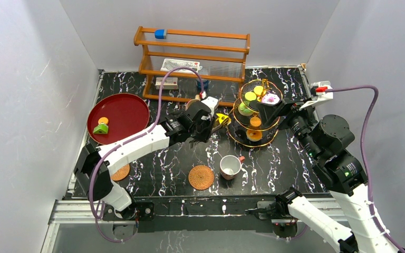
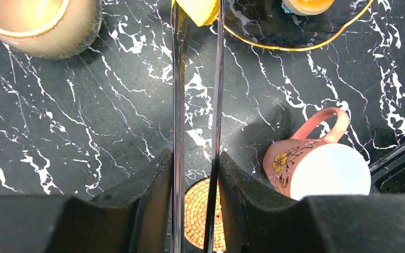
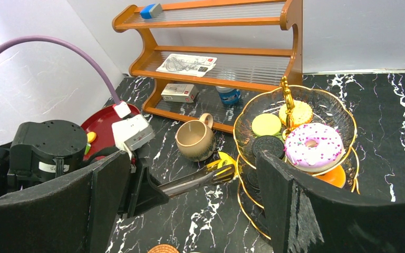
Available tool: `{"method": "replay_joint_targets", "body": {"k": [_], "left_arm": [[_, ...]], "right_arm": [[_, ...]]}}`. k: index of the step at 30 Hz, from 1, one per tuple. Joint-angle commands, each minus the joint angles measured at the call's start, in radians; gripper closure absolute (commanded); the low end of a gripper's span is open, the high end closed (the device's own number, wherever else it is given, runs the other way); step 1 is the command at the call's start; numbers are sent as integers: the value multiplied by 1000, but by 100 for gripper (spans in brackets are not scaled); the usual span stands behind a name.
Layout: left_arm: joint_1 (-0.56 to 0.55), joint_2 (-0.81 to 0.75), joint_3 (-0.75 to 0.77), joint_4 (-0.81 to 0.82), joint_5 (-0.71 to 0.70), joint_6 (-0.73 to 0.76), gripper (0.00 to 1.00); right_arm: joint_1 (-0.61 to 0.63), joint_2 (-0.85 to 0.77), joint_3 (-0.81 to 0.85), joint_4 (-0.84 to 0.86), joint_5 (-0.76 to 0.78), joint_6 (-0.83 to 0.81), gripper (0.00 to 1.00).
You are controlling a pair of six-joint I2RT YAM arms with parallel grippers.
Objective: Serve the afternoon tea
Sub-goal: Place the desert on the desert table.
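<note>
Only the top view takes in the whole far left. There the tray sits on the bench with an orange piece and a green piece on it. Near it lies a coaster, partly hidden by the left arm.

The left wrist view shows the grip. The left pincer is clamped on tongs, whose two blades run out to a yellow piece pinched at their tip. That piece is just beside the gold rim of the stand. Below the blades lies the second coaster. To its right the cup stands upright, handle toward the stand.

The mug is largely covered by the arm from above but shows plainly in the right wrist view, between the rack and the tongs. That view also gives the stand's top tier: a pink sprinkled donut, a dark sandwich cookie and yellow rounds. The right pincer is spread wide and holds nothing.

The left arm reaches diagonally from its near-left base to mid-bench, wrist turned down. The right arm rises at the near right and bends back left. Its pincer is at the stand's top tier, on the right side.
</note>
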Motion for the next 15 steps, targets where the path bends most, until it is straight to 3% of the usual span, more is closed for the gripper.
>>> {"method": "replay_joint_targets", "body": {"k": [1,15], "left_arm": [[-8,17,43,33,26,18,76],[-31,54,72,79,70,34,76]], "right_arm": [[3,4,3,68,9,-10,1],[3,3,-3,68,12,-9,1]]}}
